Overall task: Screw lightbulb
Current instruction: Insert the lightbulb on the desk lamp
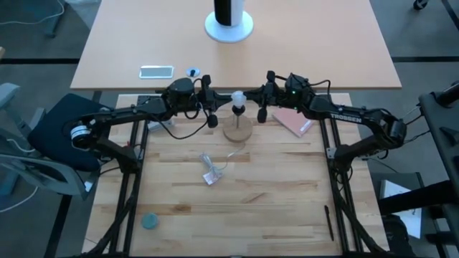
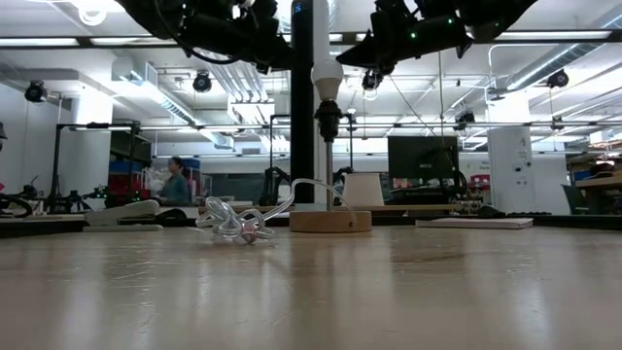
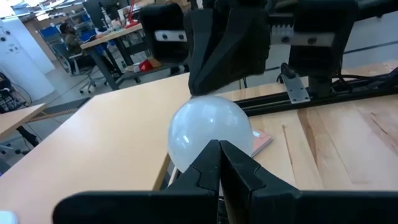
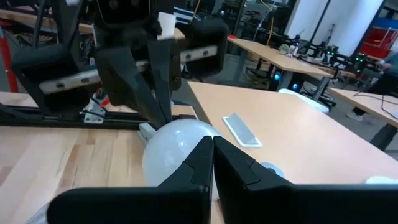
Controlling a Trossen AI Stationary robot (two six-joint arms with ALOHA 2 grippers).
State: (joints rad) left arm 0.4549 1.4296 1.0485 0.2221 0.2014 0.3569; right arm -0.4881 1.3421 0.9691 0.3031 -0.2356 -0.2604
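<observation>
One frosted pear-shaped lightbulb [image 1: 237, 98] atop round wooden stand [image 1: 237, 130]

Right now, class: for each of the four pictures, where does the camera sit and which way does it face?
High: overhead, facing down; both arms flank the lightbulb on the wooden stand.
Low: tabletop height, facing the room; arms overhead.
Left wrist: behind the left gripper, facing the bulb.
Right wrist: behind the right gripper, facing the bulb.
Shared: all show the bulb.

One lightbulb [image 1: 237, 97], one wooden stand [image 1: 237, 130], one coiled cord, two grippers — left gripper [image 1: 210, 100], right gripper [image 1: 265, 95] — perhaps one phone [image 1: 156, 71].
</observation>
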